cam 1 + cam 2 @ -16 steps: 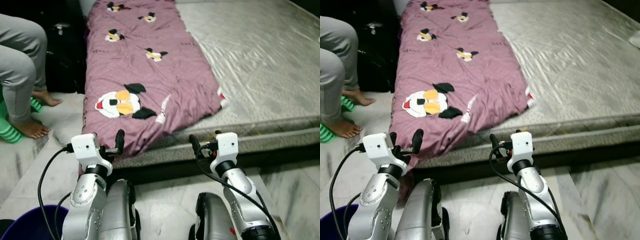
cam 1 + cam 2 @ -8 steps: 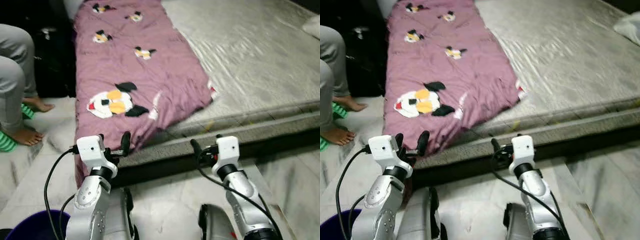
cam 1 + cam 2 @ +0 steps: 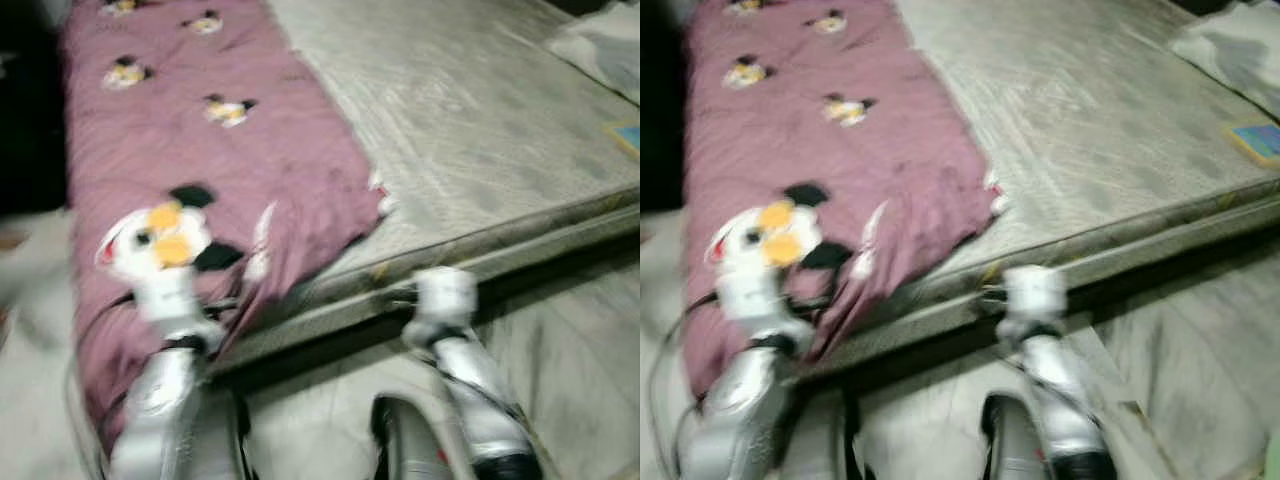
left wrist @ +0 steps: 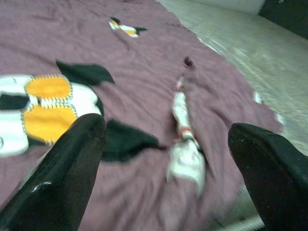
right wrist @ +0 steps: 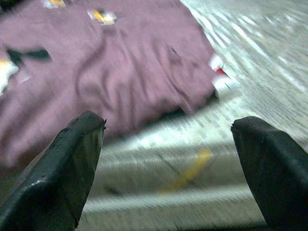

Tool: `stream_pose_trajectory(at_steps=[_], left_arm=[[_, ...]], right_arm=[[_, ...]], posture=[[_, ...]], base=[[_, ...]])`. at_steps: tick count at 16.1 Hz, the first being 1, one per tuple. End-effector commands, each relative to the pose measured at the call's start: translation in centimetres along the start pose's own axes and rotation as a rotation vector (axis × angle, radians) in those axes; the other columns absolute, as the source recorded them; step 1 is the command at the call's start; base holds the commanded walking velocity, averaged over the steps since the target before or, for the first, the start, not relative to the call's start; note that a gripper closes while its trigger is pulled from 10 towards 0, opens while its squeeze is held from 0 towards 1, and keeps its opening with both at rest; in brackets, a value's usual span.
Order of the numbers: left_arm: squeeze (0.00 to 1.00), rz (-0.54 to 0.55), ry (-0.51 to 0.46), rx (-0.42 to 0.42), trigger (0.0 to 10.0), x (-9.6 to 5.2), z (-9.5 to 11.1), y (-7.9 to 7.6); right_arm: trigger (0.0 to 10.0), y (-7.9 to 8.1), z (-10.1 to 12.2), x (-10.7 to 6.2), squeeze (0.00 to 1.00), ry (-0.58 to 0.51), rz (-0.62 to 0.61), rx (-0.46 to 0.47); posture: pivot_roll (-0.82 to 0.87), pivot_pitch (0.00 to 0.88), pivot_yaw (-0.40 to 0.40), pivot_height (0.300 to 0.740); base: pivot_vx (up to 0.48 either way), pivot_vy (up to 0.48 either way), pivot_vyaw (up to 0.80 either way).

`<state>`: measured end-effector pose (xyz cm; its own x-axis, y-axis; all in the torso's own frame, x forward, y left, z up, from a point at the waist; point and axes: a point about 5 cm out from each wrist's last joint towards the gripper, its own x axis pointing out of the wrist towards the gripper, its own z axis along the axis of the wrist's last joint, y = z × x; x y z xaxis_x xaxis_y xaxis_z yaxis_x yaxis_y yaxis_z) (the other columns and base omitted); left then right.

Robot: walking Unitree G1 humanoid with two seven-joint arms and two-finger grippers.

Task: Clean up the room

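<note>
Purple blanket (image 3: 200, 160) with cartoon-dog prints lies along the left side of the bed (image 3: 470, 150), its near end draped over the bed's front edge. Compared with half a second ago, the whole head view has swung right and blurred: the robot is turning, so the blanket itself has not moved. Judged, no tidying step has begun. Left claw (image 4: 163, 168) is spread wide just before the blanket's near end; right claw (image 5: 168, 168) is spread wide, empty, facing the bed's front edge.
</note>
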<state>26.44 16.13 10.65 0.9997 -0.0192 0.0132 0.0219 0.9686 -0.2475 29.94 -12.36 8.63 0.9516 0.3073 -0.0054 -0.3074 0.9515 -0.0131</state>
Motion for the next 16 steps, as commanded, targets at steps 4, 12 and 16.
stream_pose_trajectory(at_steps=[4,12,16], left_arm=[[0.00,-0.036,0.012,-0.011,10.0,0.13,-0.36,-1.39],[0.00,-0.037,0.013,-0.013,10.0,0.30,-0.34,-1.45],[0.00,-0.068,-0.003,-0.022,10.0,0.31,-0.16,-1.76]], right_arm=[[10.0,-1.61,-0.79,-1.03,0.00,0.035,-0.027,-0.045],[10.0,-1.56,-0.71,-0.90,0.00,0.033,-0.027,-0.051],[10.0,-1.60,-0.68,-0.76,0.00,0.031,-0.026,-0.050]], posture=[[0.05,0.164,0.023,0.559],[0.04,0.165,0.024,0.559],[0.04,0.165,0.023,0.559]], base=[[0.000,0.000,0.34],[0.000,0.000,0.80],[0.000,0.000,0.80]])
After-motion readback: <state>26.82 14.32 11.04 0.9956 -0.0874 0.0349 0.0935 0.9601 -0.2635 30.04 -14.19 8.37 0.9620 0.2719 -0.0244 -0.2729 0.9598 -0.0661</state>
